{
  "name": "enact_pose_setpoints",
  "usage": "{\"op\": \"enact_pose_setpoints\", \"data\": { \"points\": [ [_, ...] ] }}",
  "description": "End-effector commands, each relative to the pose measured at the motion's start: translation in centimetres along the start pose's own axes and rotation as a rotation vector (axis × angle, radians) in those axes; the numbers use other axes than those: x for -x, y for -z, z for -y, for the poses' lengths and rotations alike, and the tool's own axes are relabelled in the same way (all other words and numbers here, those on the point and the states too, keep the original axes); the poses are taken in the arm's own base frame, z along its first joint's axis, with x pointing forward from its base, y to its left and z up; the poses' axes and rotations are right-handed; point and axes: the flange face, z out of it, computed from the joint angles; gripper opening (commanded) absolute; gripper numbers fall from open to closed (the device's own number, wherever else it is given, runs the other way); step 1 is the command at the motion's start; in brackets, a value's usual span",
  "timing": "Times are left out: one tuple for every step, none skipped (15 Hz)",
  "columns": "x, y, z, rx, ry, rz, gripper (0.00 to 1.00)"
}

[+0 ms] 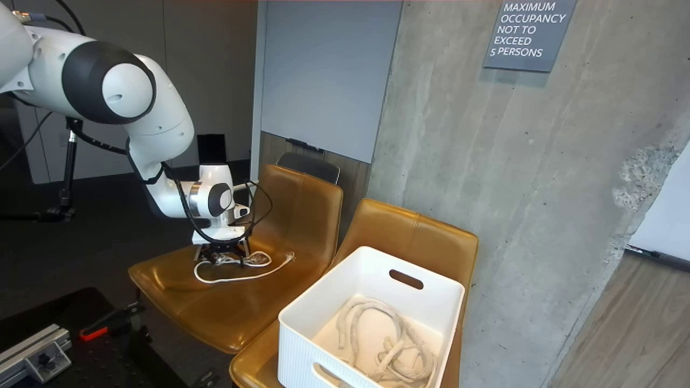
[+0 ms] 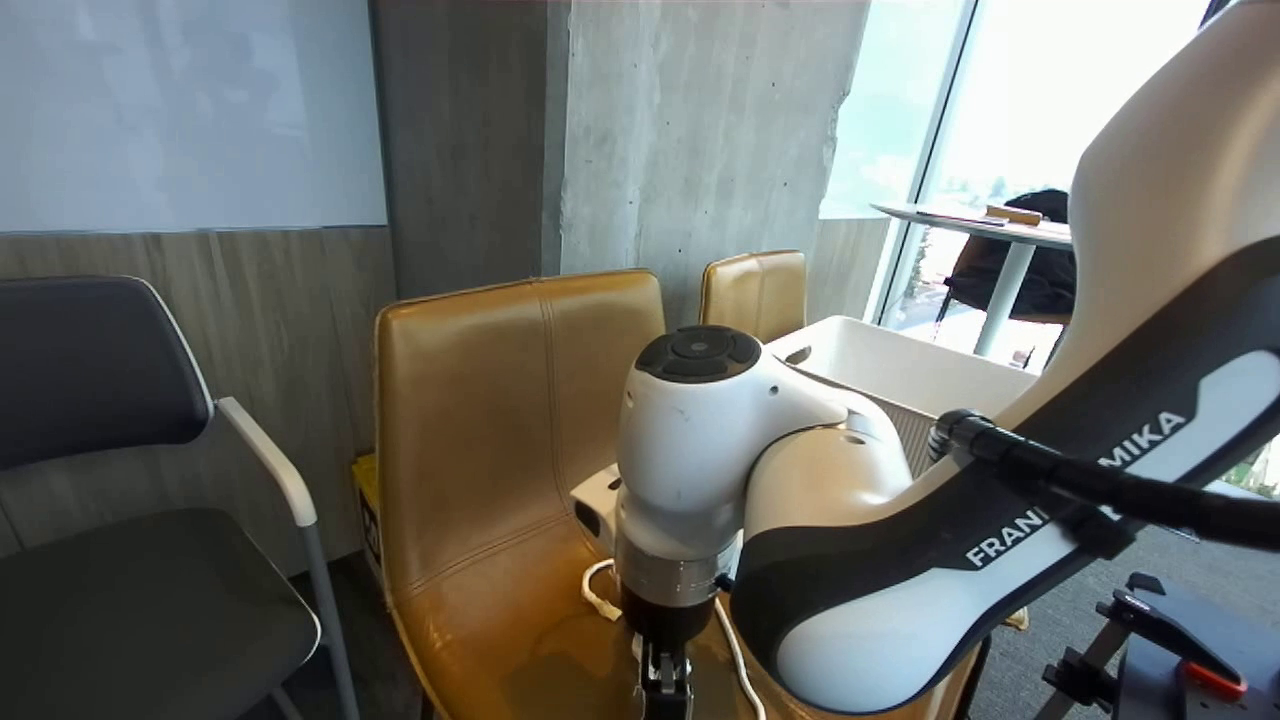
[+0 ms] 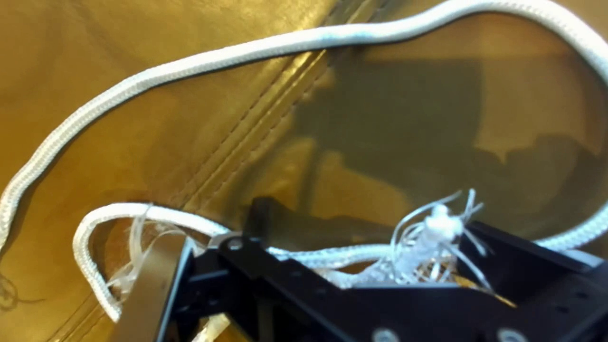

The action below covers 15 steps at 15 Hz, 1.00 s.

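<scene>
brown seat [image 1: 215,307] as ground. gripper [image 1: 222,256] held low over it, jaws spread, nothing seen pinched. rope [image 3: 237,54] laid directly beneath: near strand run crosswise under the jaws in the wrist view, wide loop laid outward past them.

Both exterior views toward chairs [image 1: 294,215], wrist view downward

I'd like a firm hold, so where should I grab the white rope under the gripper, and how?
Likely best: pinch the white rope crosswise from above on its long smooth curve, where it lies as a single strand on the chair seat, apart from the frayed bunch.
</scene>
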Motion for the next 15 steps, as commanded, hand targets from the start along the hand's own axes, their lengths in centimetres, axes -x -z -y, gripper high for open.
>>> {"op": "enact_pose_setpoints", "data": {
  "points": [
    [0.0, -2.1, -1.1, -0.044, -0.001, -0.003, 1.0],
    [0.0, -2.2, -1.3, -0.049, -0.002, -0.005, 1.0],
    [-0.1, -2.3, -1.6, -0.054, -0.002, -0.007, 0.78],
    [-0.1, -2.3, -1.7, -0.058, 0.0, -0.008, 0.74],
    [-0.2, -2.4, -1.9, -0.057, 0.001, -0.01, 0.66],
    [-0.2, -2.3, -2.0, -0.056, 0.003, -0.009, 0.58],
    [-0.2, -2.4, -2.2, -0.055, 0.004, -0.009, 0.49],
    [-0.2, -2.4, -2.4, -0.054, 0.004, -0.009, 0.43],
    [-0.1, -2.4, -2.6, -0.053, 0.005, -0.008, 0.34],
    [-0.1, -2.4, -2.9, -0.051, 0.006, -0.007, 0.28],
    [-0.1, -2.3, -3.1, -0.049, 0.007, -0.006, 0.21],
    [-0.1, -2.2, -3.3, -0.048, 0.009, -0.005, 0.13],
    [-0.2, -2.0, -3.4, -0.047, 0.01, -0.002, 0.06],
    [-0.3, -1.7, -3.5, -0.045, 0.013, 0.0, 0.01],
    [-0.5, -1.1, -3.5, -0.046, 0.019, 0.0, 0.0]
  ]
}}
